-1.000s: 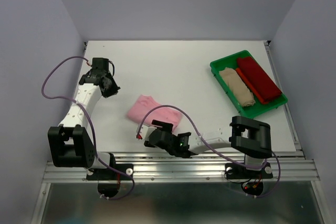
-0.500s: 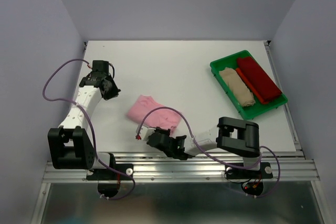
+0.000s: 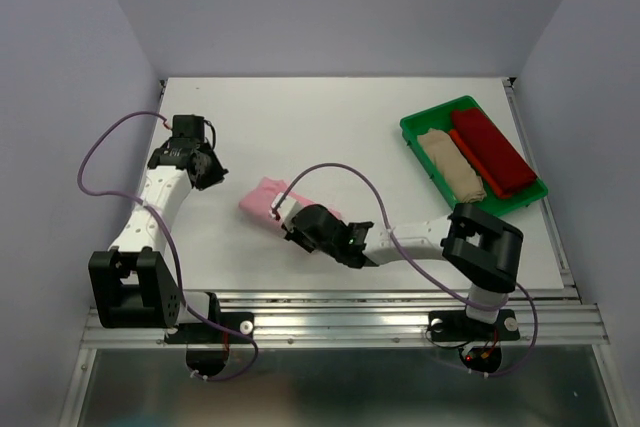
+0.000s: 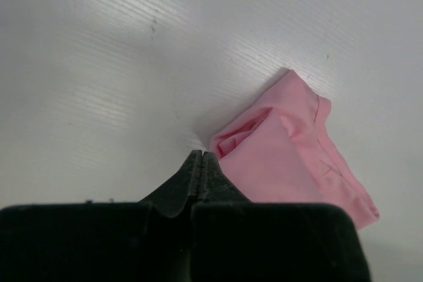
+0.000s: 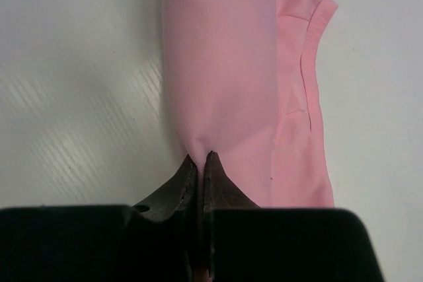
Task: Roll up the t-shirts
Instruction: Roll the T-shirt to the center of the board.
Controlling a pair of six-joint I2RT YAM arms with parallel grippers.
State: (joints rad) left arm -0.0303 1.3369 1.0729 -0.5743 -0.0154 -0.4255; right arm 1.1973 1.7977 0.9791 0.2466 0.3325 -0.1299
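Right gripper pinches the pink shirt's near edge; left gripper closed, empty, apart from it.

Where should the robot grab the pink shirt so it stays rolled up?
Probably the end of the rolled part of the pink t-shirt, coming in along the roll, where the right tool is pinched shut on it. The fabric there is a thick, rounded tube. The flat flap with the collar seam beside it is thin and would likely unfold.
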